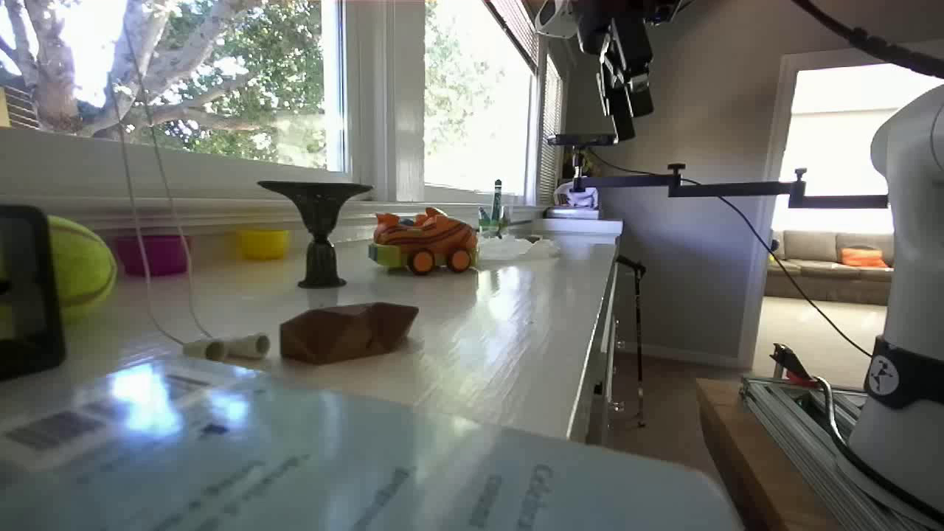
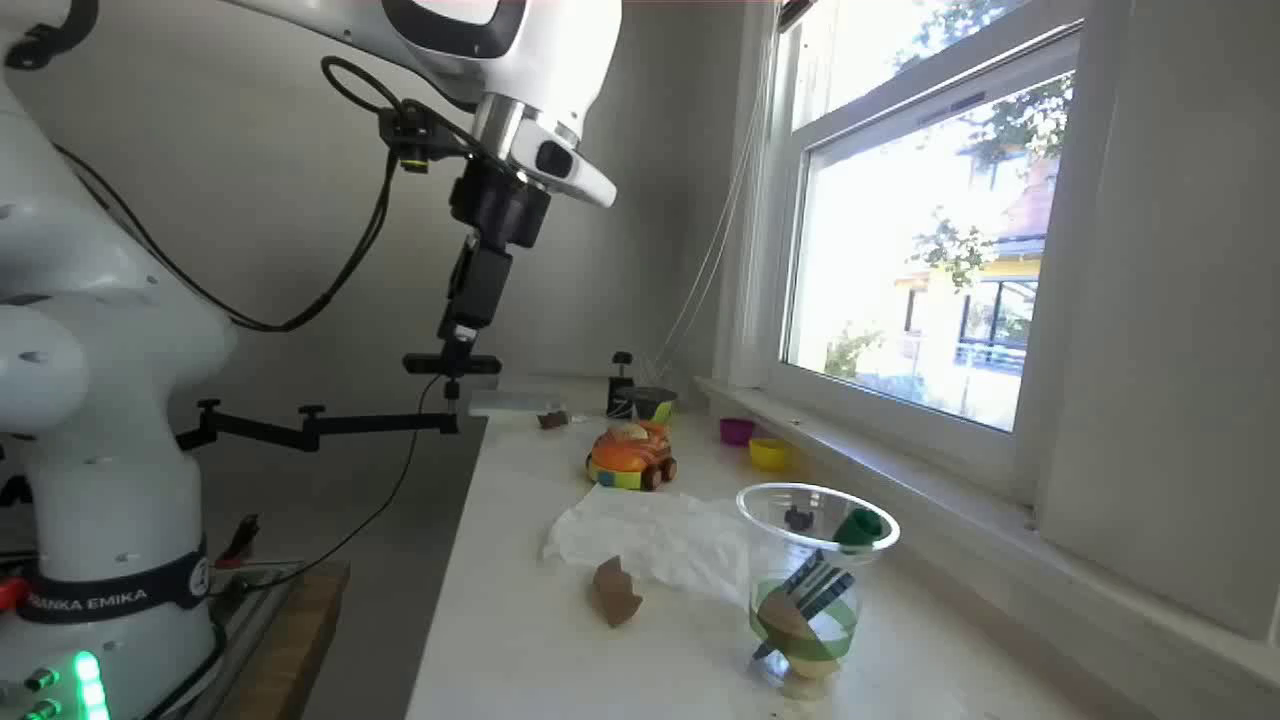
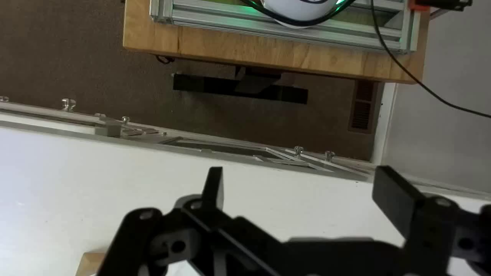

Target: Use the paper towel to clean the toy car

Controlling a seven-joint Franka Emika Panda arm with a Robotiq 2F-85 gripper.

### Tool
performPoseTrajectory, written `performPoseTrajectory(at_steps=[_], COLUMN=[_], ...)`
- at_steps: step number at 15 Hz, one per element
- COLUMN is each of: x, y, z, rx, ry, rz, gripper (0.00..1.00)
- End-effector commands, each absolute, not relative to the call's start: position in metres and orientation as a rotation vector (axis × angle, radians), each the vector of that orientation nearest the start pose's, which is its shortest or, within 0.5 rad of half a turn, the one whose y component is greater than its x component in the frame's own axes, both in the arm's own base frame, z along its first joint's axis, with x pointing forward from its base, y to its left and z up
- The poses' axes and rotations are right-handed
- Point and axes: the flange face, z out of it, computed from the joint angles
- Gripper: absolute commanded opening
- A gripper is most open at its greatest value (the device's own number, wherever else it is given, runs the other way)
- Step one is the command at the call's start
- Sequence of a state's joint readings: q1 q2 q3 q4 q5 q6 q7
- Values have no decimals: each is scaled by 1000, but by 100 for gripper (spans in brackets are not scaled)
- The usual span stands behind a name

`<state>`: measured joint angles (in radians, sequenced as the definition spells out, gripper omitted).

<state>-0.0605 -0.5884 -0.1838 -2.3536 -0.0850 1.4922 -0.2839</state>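
The end effector [image 3: 301, 188] hung above the desk [image 3: 115, 172] with its fingers spread wide and nothing between them, the wrist view showed; one corner of a wooden piece [image 3: 89, 262] edged in at the bottom. In an exterior view, one paper towel [image 2: 655, 540] lay loosely spread on the desk, just beside one orange toy car [image 2: 630, 455]; whether the two touched could not be told. The cleaning appeared not yet begun: towel and car both lay out of the grip, leaving the pickup, the carry to the car and the wiping, by all signs, to be done. Sharing the surface were one clear cup [image 2: 765, 555], two brown pieces [image 2: 615, 592] in the open, one purple cup [image 2: 737, 431] and one yellow cup [image 2: 769, 454]; items seen through the clear cup were too jumbled to count. In an exterior view, the lone car stood upright on its wheels near one dark goblet-shaped stand [image 1: 321, 236], with one brown faceted block [image 1: 346, 333], two white cord ends [image 1: 247, 346] and one yellow-green ball [image 1: 82, 269], partly hidden behind a black-framed object [image 1: 33, 295].
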Motion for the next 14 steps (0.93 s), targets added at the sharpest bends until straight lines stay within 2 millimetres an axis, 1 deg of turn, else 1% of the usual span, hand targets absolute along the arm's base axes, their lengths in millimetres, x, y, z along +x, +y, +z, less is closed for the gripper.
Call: performPoseTrajectory(at_steps=[1, 13, 14], x=[330, 330, 333], y=[-101, -101, -102], z=[518, 518, 514], rx=[-3027, -3027, -3030], ry=[-136, -136, -109], rz=[408, 407, 374], gripper=[100, 100, 100])
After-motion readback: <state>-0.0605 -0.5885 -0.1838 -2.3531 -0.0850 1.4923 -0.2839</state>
